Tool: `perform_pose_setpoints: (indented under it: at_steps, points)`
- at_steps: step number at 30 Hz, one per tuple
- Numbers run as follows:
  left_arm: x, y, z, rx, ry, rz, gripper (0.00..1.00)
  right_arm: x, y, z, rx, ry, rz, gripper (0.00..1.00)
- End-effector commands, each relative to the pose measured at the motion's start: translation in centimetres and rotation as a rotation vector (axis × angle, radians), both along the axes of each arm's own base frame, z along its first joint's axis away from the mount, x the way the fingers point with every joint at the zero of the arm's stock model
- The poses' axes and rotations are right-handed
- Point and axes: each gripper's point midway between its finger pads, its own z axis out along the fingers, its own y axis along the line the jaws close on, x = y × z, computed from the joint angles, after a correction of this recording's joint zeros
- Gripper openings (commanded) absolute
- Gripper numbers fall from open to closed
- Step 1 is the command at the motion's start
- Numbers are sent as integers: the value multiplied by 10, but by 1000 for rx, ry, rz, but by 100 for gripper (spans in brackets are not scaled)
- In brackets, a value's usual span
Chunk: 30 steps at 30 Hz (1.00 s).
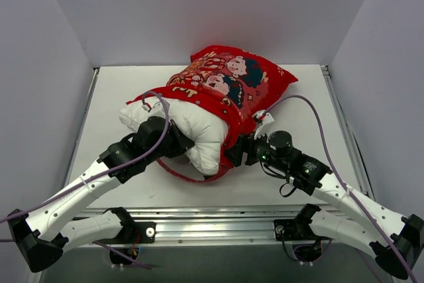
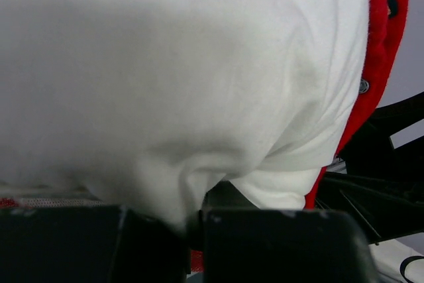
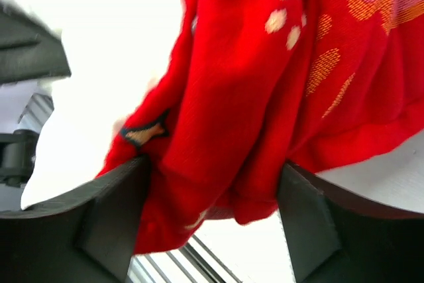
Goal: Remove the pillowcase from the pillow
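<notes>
The red pillowcase point(image 1: 232, 77) with cartoon children lies at the table's middle, still covering the far part of the white pillow point(image 1: 199, 130), whose near end bulges out of the opening. My left gripper point(image 1: 187, 145) is shut, pinching a fold of the pillow point(image 2: 165, 64) between its jaws point(image 2: 192, 220); the pillowcase hem point(image 2: 377, 51) shows at the right of that view. My right gripper point(image 1: 233, 154) is at the pillowcase's near right edge. Its fingers point(image 3: 112, 217) stand wide apart with bunched red pillowcase point(image 3: 252, 97) hanging between them. White pillow point(image 3: 99, 64) shows at the left there.
White walls enclose the table on the left, far and right sides. A metal rail point(image 1: 212, 220) runs along the near edge by the arm bases. A purple cable point(image 1: 311, 107) loops above the right arm. The right arm point(image 2: 384, 164) shows dark in the left wrist view.
</notes>
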Motion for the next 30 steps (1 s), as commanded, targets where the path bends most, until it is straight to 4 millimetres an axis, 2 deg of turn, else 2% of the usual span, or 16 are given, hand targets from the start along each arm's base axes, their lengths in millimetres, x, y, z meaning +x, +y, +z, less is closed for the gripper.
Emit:
perform_pose_setpoints:
  at_steps: [1,3,4,7,8,11,12,15,18,19,23,24,25,27,29,30]
  points:
    - [33,-16,92,-176,-242,36,2,-19,5,-11,4,45,76,65]
    - [33,-20,102,-197,-254,22,2,-18,6,-18,2,45,77,52]
    - [33,-22,105,-205,-257,15,2,-16,5,-25,-2,43,62,35]
    - [24,-26,122,-237,-259,-32,2,1,-6,-47,-48,44,-20,2]
    - [21,-26,128,-249,-262,-43,2,6,-11,-53,-62,48,-50,0]
    - [4,-23,138,-275,-248,-95,2,35,-38,-76,-116,75,-208,0]
    - [-2,-17,149,-293,-264,-101,2,42,-46,-87,-142,99,-253,0]
    - [-21,-8,152,-301,-246,-150,2,64,-70,-97,-158,135,-399,0]
    - [-45,-5,140,-302,-187,-232,2,82,-85,-95,-137,157,-507,0]
    - [-51,-3,123,-275,-137,-250,2,84,-90,-97,-147,173,-535,0]
    - [-87,8,92,-251,-32,-336,2,94,-108,-91,-161,184,-648,0]
    - [-95,17,91,-242,-44,-340,2,96,-109,-85,-158,176,-654,0]
    - [-104,28,75,-191,9,-330,2,94,-108,-83,-166,175,-641,0]
    - [-109,48,53,-124,41,-270,2,91,-99,-64,-152,118,-558,4]
    - [-119,66,7,-39,154,-216,2,83,-80,-40,-107,75,-448,9]
    - [-124,74,-1,-56,170,-181,2,74,-69,-23,-94,21,-383,15]
